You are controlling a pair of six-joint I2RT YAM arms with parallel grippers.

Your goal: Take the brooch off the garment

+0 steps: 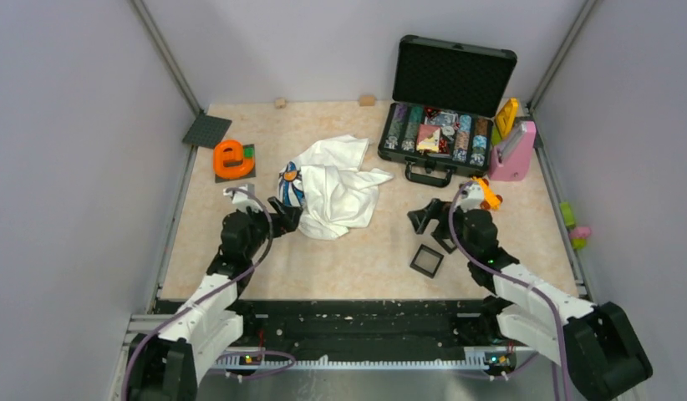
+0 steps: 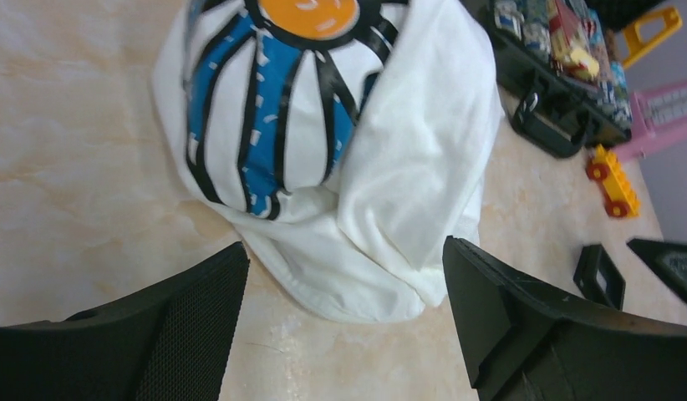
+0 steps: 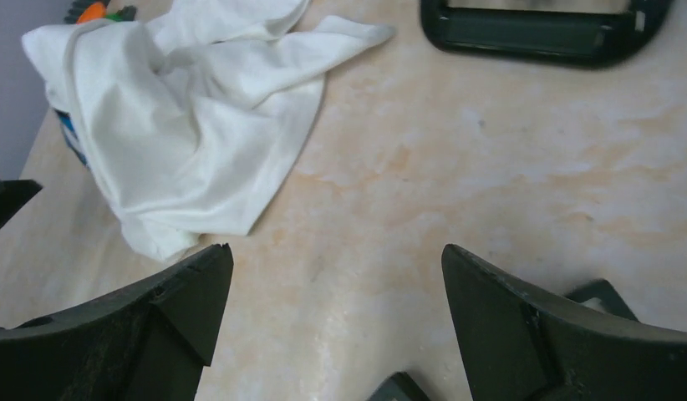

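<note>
The left tool [image 1: 292, 217] [image 2: 344, 249] has its two fingers spread wide with nothing between them. It is low over the worktop [image 1: 357, 271] at the near-left edge of the garment [image 1: 336, 190] [image 2: 407, 167] [image 3: 198, 125]; whether it touches the cloth I cannot tell. The right tool [image 1: 432, 227] [image 3: 336, 251] is likewise spread and empty, well to the right of the cloth. The one garment, a white T-shirt, lies crumpled in a heap near the middle of the worktop, its blue, black and orange flower print bulging on the side toward the left tool. Just beside the right tool lies one small black square box [image 1: 426, 261], and a second dark square piece [image 1: 446, 243] sits partly under that tool. Farther right is one yellow toy car [image 1: 489, 194]. Beyond it stands one open black poker-chip case [image 1: 447, 134], with one pink holder [image 1: 513, 152] at its right end. Left of the garment, one orange e-shaped piece [image 1: 231, 159] rests on a dark green plate [image 1: 249, 153], and one black square plate [image 1: 206, 131] lies at the far-left corner. Two small tan blocks [image 1: 280, 103] [image 1: 367, 99] sit along the far edge.
</note>
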